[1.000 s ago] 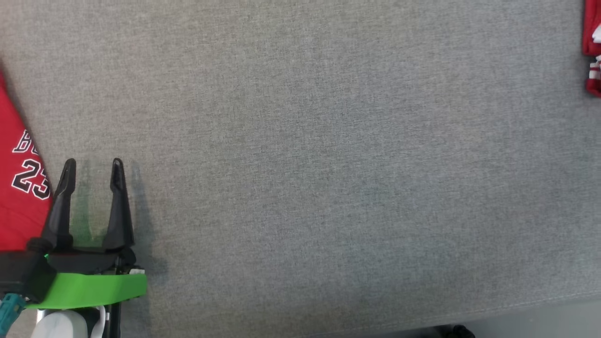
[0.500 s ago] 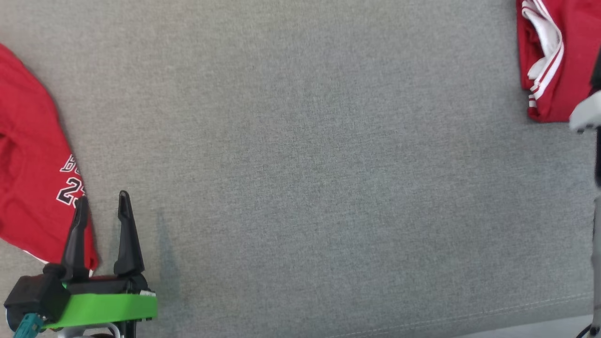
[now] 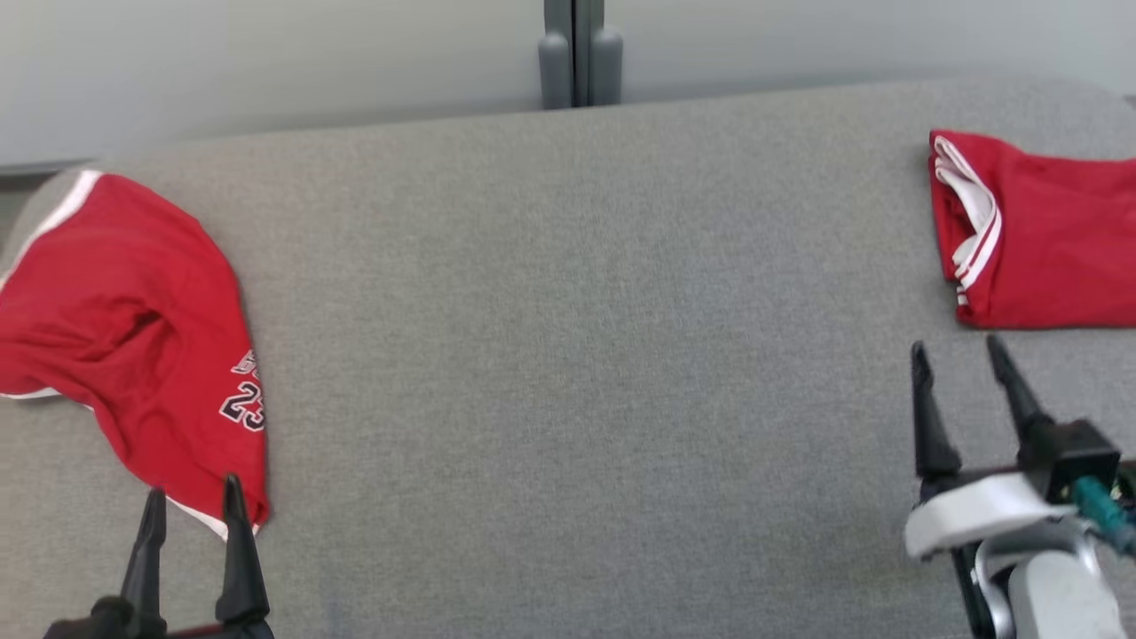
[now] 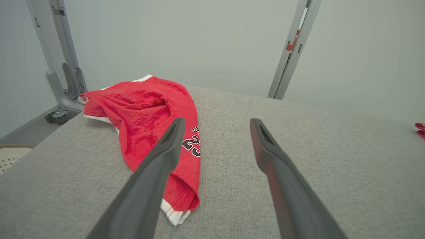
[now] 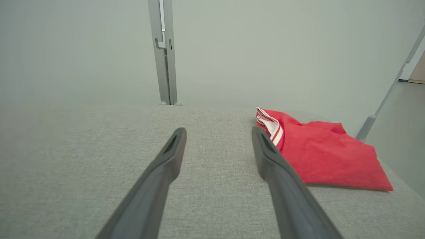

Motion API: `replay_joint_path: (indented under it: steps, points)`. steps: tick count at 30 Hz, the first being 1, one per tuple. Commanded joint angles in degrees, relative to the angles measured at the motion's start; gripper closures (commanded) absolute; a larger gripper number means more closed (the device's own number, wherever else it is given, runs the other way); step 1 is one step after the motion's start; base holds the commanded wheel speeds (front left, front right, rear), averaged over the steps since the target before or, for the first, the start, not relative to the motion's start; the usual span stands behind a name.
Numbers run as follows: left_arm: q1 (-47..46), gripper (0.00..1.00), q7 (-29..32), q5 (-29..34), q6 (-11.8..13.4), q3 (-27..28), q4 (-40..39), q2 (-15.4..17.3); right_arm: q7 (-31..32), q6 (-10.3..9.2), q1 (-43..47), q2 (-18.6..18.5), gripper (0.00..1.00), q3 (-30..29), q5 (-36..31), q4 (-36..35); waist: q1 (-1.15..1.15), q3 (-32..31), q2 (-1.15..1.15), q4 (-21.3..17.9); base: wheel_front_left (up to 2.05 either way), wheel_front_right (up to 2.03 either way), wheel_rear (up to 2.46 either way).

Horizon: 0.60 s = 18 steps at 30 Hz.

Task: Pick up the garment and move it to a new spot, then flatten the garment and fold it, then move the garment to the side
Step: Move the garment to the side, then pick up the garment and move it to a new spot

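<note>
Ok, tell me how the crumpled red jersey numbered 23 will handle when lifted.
The crumpled red fabric jersey lies in soft folds, so it will probably hang floppy. It looks thin, so likely light. Its textured weave probably won't slip.

grey padded surface, two red garments

a wide grey fabric-covered surface carries two things. a crumpled red garment with white trim and the number 23 lies at its left end. a folded red garment, white-striped at one edge, lies at the right end, well apart.
</note>
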Motion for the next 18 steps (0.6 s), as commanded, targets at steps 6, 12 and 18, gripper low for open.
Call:
replay_joint_path:
  steps: [6, 12, 18]
  points:
    - [3.8, 0.00, -0.1, 0.3, -0.2, -0.7, 0.6, 0.0, -0.2, -0.09, 7.5, 1.2, 0.00, 1.8, 1.2, -1.5, 0.00, -7.1, 0.00, 2.3, 0.00, 0.00, 0.00]
    - [4.4, 0.00, -0.1, 0.8, -0.2, -1.9, 1.1, 0.0, -0.2, -0.09, 9.6, 1.7, 0.00, 2.0, 1.0, -1.9, 0.00, -7.5, 0.00, 2.4, 0.00, 0.00, 0.00]
    - [4.0, 0.00, -0.1, 1.0, -0.2, -2.5, 1.3, 0.0, -0.2, -0.09, 9.9, 1.8, 0.00, 3.2, 2.4, -1.5, 0.00, -7.3, 0.00, 2.4, 0.00, 0.00, 0.00]
